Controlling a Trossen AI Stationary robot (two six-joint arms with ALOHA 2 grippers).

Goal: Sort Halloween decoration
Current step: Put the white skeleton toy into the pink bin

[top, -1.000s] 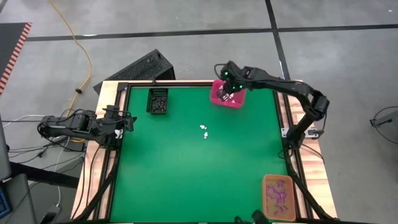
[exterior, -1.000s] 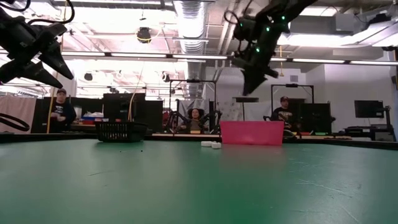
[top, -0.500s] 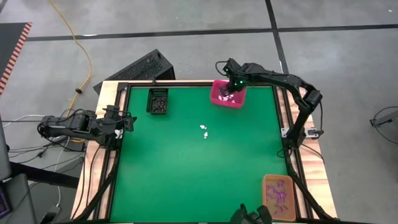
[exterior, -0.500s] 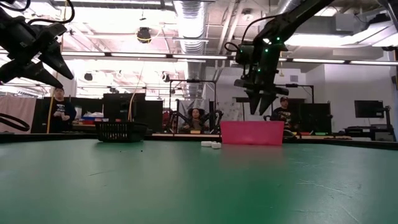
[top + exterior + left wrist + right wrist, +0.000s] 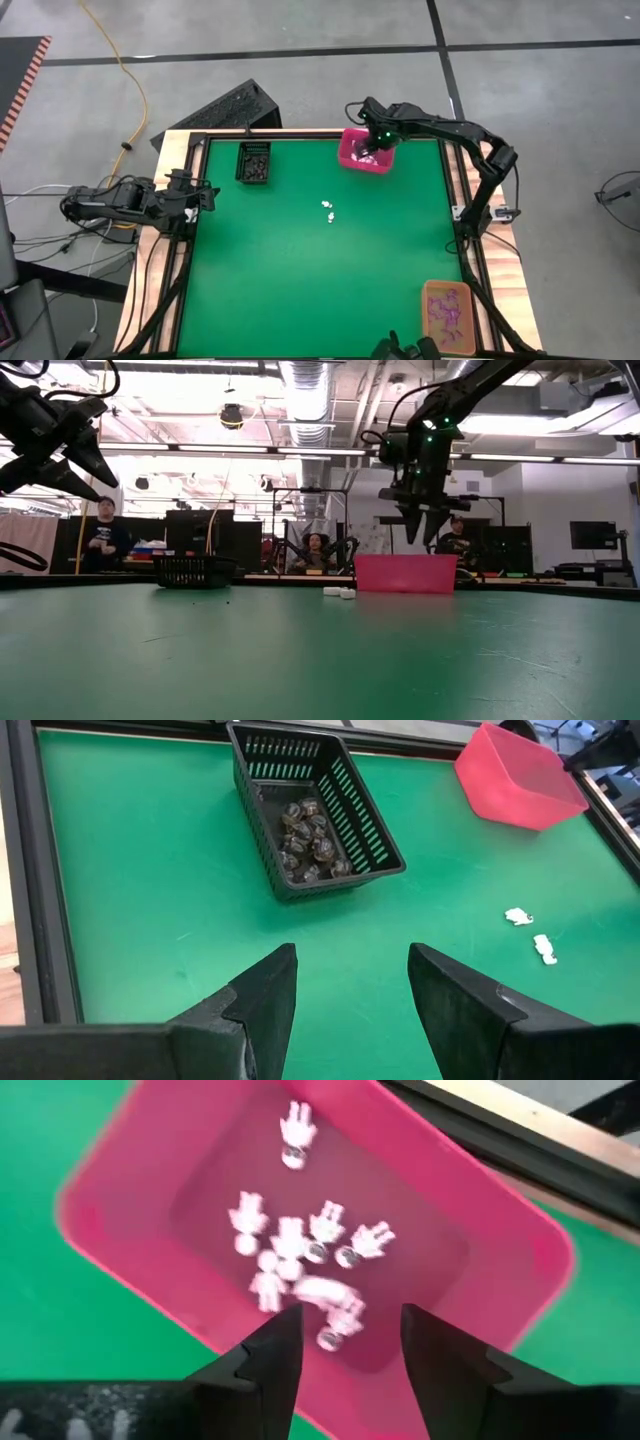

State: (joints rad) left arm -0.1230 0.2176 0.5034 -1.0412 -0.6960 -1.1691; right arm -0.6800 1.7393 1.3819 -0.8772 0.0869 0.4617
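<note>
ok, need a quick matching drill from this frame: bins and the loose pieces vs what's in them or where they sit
Things:
1. pink bin
2. black basket
3. orange bin
4. two loose white trinkets

Contents or place:
A. purple trinkets
B. bare green mat, mid-table
C. white trinkets, right claw open above
D. dark trinkets

Pairs: 1-C, 2-D, 3-A, 4-B

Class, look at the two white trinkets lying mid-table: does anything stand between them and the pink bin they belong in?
Nothing visible does. Bare green mat separates the two white trinkets from the pink bin; the open right gripper hangs above that bin.
</note>
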